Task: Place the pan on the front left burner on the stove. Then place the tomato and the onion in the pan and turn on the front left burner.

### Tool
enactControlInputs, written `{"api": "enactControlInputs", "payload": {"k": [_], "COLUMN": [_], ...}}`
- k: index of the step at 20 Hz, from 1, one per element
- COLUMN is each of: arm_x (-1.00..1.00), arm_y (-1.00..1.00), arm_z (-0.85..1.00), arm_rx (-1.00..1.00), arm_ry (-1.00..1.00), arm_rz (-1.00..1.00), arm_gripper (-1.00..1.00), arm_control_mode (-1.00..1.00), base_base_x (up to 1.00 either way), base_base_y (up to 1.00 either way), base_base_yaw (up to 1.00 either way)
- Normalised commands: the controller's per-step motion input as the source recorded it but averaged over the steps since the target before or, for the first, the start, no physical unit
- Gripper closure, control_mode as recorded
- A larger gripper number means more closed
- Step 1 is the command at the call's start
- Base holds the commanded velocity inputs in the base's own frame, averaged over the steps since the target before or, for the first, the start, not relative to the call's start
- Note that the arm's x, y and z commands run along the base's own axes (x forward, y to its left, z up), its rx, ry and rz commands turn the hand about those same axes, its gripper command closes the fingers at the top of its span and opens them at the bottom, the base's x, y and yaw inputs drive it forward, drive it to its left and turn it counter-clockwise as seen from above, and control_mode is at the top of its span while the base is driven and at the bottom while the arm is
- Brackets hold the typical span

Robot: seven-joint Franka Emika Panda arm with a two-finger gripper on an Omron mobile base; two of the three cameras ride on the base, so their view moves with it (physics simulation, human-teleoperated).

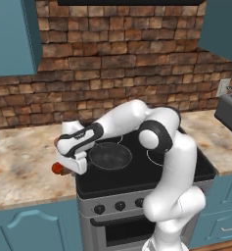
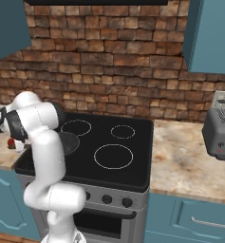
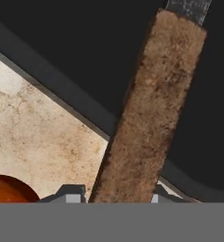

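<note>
Pan (image 1: pixel 109 155) dark, round, flat on front left burner (image 2: pixel 69 142) of stove (image 2: pixel 133 171), just beyond gripper (image 3: pixel 114 198); brown wooden handle (image 3: pixel 146 113) runs between fingertips. Tomato (image 1: pixel 57 168) (red, partly hidden) on counter beside gripper.

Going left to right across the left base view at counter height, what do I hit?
Tomato on the counter → gripper at the stove's left edge → pan on the front left burner → the arm's dark elbow joint → bare counter → toaster at the right edge.
</note>
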Motion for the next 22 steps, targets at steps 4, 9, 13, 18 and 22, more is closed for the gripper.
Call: {"api": "enactControlInputs", "payload": {"k": [4, 9, 13, 18, 22], "arm_x": [-0.01, -0.24, -0.31, -0.22, -0.01], "arm_y": [0.0, 0.0, -0.01, -0.21, -0.39], "arm_z": [-0.46, 0.02, 0.18, 0.48, 0.78], "arm_rx": [0.0, -0.03, -0.09, -0.02, 0.01], "arm_ry": [0.03, 0.0, 0.0, -0.03, -0.05], "arm_rz": [0.0, 0.0, 0.02, 0.07, 0.12], "arm_gripper": [-1.0, -1.0, -1.0, -1.0, -1.0], "arm_control_mode": [-1.0, -1.0, -1.0, -1.0, -1.0], "base_base_x": [0.0, 0.0, 0.0, 0.0, 0.0], "base_base_y": [0.0, 0.0, 0.0, 0.0, 0.0], "base_base_yaw": [0.0, 0.0, 0.0, 0.0, 0.0]}}
